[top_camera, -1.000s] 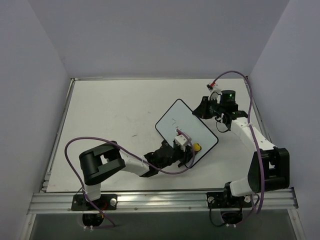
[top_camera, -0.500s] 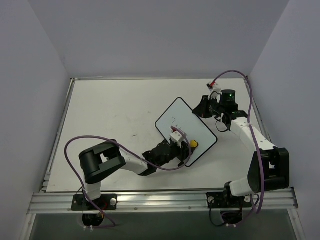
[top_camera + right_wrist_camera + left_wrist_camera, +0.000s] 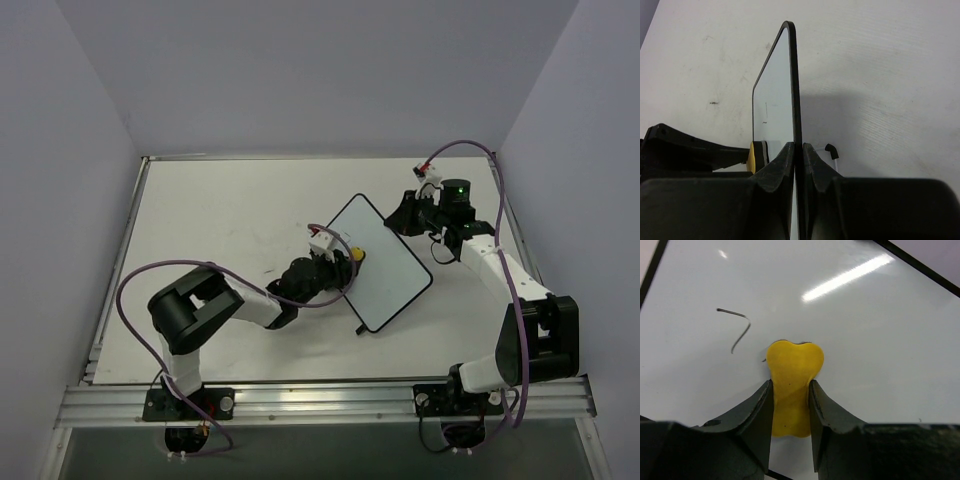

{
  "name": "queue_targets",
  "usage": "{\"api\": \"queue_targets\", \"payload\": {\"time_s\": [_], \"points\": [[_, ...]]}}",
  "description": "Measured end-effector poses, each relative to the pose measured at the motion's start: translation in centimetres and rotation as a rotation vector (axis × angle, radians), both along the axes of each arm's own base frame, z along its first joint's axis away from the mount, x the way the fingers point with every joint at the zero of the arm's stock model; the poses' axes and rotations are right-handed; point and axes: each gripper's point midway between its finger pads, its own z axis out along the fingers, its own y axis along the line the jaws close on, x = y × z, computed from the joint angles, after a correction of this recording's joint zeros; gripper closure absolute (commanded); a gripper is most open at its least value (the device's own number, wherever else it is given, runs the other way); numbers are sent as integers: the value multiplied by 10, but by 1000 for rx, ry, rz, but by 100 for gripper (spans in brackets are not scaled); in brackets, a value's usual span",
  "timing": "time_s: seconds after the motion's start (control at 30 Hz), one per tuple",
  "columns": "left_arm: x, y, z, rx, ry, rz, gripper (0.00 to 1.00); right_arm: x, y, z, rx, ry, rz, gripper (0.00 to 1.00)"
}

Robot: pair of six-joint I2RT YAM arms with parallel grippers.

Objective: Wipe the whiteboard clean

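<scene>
Whiteboard (image 3: 380, 262) edge pinched in right gripper (image 3: 796, 150); left gripper (image 3: 790, 387) clamped on yellow eraser (image 3: 792, 370), pressed to board surface beside dark pen stroke (image 3: 742, 327).

Overhead plus wrist close-ups of whiteboard (image 3: 390, 270)

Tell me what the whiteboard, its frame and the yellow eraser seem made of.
The whiteboard looks like a glossy, hard coated panel: it mirrors a bright light streak. Its frame seems matte black plastic. The eraser looks like matte yellow foam or soft rubber, without glare; I cannot tell which.
</scene>
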Motion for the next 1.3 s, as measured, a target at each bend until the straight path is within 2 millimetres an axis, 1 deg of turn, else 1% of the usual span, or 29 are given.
{"api": "queue_targets", "payload": {"time_s": [0.13,0.23,0.37,0.47,0.7,0.9,1.07,1.3], "points": [[19,14,-2,7,12,43,98,0,1,0,0,0,3,100],[39,31,-5,21,27,88,98,-1,3,0,1,0,8,100],[64,56,-16,55,60,151,98,-3,5,2,5,-2,14,100],[76,69,-22,81,82,181,98,-4,7,4,10,-5,21,100],[84,68,-22,123,88,171,98,-4,7,4,9,-6,21,100],[90,61,-13,128,70,156,98,-4,7,4,10,-5,20,100],[90,59,-12,144,68,143,98,-4,7,4,10,-5,20,100],[95,46,5,138,38,104,98,-4,7,4,10,-5,20,100]]}}
